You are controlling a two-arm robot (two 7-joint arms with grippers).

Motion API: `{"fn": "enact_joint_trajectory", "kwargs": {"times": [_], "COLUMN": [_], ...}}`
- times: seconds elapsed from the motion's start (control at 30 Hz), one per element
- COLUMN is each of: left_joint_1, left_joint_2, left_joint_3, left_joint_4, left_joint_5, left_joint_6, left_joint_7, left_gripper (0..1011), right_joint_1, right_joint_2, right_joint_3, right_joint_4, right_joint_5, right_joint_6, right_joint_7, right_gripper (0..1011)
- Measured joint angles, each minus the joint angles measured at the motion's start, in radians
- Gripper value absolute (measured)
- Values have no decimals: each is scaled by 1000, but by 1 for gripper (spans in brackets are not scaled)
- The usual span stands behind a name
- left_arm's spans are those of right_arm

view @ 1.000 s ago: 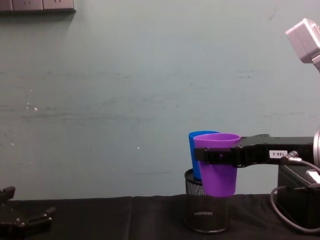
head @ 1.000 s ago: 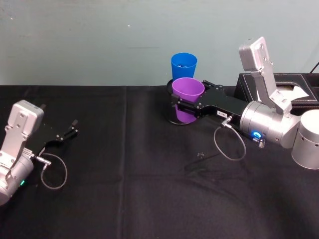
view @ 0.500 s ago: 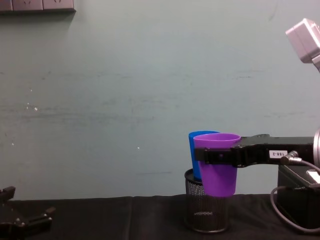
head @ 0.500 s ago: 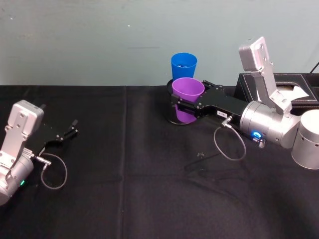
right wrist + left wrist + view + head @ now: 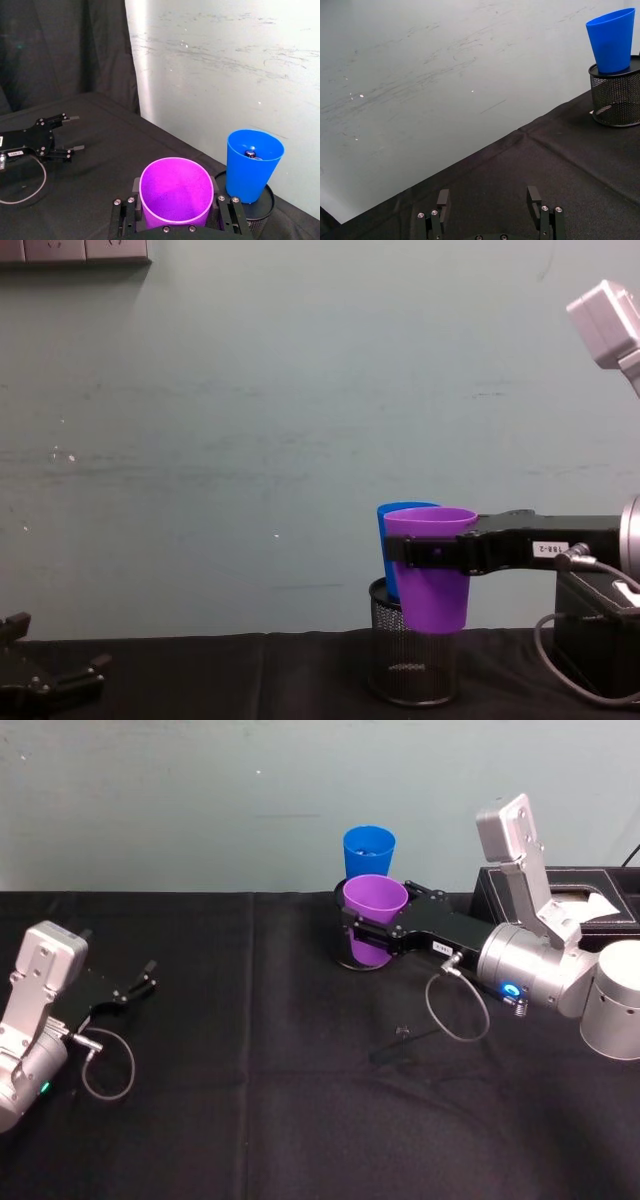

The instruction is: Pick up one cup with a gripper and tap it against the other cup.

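Right of centre, the purple cup [image 5: 375, 905] is clamped in the right gripper [image 5: 372, 935] near the blue cup [image 5: 369, 850]; a short advance is judged needed for the tap. Left gripper [image 5: 137, 982]: parked lower left, agape, empty.

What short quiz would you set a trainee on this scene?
1. True or false: the right tool holds the purple cup up in the air.
2. Where does the blue cup stand? A) on the cloth B) on the mesh holder C) inside the purple cup
3. Fill in: the left tool has its fingers ____.
Key: 1 true; 2 B; 3 open.
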Motion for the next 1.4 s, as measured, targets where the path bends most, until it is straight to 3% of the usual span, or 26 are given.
{"fn": "enact_joint_trajectory", "kwargs": {"times": [0.37, 0.9, 0.93, 1.4], "left_joint_1": [0, 0, 0, 0], "left_joint_2": [0, 0, 0, 0], "left_joint_3": [0, 0, 0, 0], "left_joint_4": [0, 0, 0, 0], "left_joint_5": [0, 0, 0, 0], "left_joint_6": [0, 0, 0, 0], "left_joint_7": [0, 0, 0, 0], "left_gripper": [1000, 1000, 1000, 1000], "right_joint_1": [11, 81, 136, 184], "right_joint_2": [-24, -86, -135, -172], "right_joint_3": [13, 14, 22, 33], "right_joint_4": [51, 163, 276, 355], "right_joint_5": [-1, -21, -34, -68], "right_joint_6": [-26, -49, -68, -92], "right_joint_7": [-17, -28, -29, -33], "right_gripper": [736, 736, 736, 736]}}
